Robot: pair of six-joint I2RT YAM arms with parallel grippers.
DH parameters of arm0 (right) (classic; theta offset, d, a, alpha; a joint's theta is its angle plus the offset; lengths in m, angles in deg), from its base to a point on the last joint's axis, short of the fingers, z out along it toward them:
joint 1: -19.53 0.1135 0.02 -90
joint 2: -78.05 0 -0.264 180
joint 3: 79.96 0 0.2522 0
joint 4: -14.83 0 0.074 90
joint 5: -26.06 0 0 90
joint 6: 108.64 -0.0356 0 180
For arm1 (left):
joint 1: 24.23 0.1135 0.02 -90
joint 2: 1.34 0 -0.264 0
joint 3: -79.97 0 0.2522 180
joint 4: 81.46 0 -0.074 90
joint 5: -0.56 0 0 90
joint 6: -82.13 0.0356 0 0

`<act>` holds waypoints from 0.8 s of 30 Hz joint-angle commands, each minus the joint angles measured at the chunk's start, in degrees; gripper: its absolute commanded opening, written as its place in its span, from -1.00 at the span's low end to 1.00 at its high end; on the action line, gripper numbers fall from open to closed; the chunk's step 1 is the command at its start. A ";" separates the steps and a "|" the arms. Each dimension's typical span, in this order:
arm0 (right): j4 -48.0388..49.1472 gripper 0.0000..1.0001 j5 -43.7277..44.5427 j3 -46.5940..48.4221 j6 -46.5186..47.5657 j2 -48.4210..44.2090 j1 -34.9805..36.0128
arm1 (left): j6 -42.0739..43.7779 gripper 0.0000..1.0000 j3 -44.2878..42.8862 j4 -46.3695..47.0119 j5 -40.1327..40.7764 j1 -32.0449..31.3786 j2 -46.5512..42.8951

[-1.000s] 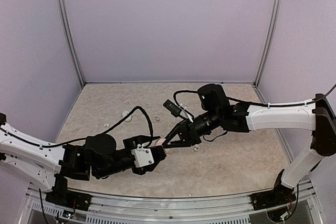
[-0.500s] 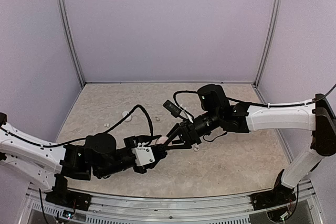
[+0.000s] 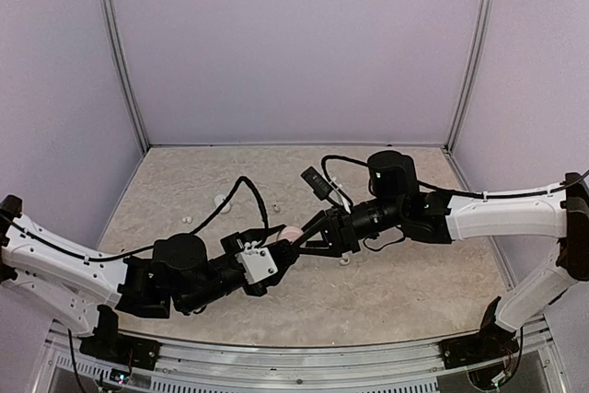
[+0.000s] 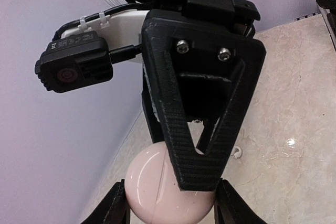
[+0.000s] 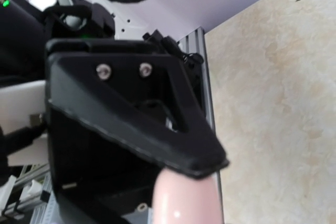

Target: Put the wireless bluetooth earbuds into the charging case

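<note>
Charging case [image 3: 289,234]: smooth, glossy pale-pink pebble with a thin seam line running round it in the left wrist view. It is held up off the table [image 3: 414,292], between the two arms near mid-table.

Left gripper [image 3: 279,248]: black ribbed plastic fingers [image 4: 116,209], partly spread and pressed on both sides of the case, so it has a grip on it.

Right gripper [image 3: 304,239]: comes in from the opposite side, nose to nose with the left one. One of its fingers [image 4: 205,129] is a matte black 3D-printed triangle with a cut-out and two silver screws, and its tip overlaps the front of the case. Its jaws are partly open, but any hold on the case cannot be told; the right wrist view shows only the pink case at the bottom edge and the left gripper's triangular finger.

Earbuds [image 3: 345,260]: tiny rounded whitish beads, all lying on the table, none in either gripper. One lies just below the right gripper, near the case, also seen in the left wrist view [image 4: 237,153]. Others are well apart to the far left [image 3: 221,200], [image 3: 187,220], with one more near the left arm's cable [image 3: 276,206].

Table surface: beige marbled stone look, slightly shiny.
</note>
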 commanded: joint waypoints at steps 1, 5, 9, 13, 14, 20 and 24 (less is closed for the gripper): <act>4.66 -0.24 1.91 -1.49 -2.69 -1.31 -0.48 | 0.93 -0.33 -1.50 5.06 2.72 0.07 0.96; 7.56 -0.27 1.93 -3.12 -4.47 -1.43 -0.63 | 1.50 -0.35 -1.49 7.41 3.93 0.07 1.37; 11.12 -0.35 1.92 -4.37 -6.52 -1.34 -0.81 | 1.85 -0.36 -1.73 8.73 4.51 0.01 2.08; 14.37 -0.43 2.28 -5.13 -8.20 -1.17 -0.89 | 2.08 -0.37 -1.91 9.67 5.03 -0.14 2.85; 15.10 -0.43 2.51 -5.34 -8.61 -1.17 -0.96 | 2.14 -0.37 -1.93 9.99 5.20 -0.11 3.02; 19.03 -0.39 3.33 -6.85 -10.81 -0.96 -0.94 | 2.25 -0.38 -2.10 11.42 5.67 -0.18 3.49; 20.32 -0.34 3.95 -7.26 -11.18 -0.90 -1.07 | 2.23 -0.39 -2.33 12.12 5.52 -0.26 3.94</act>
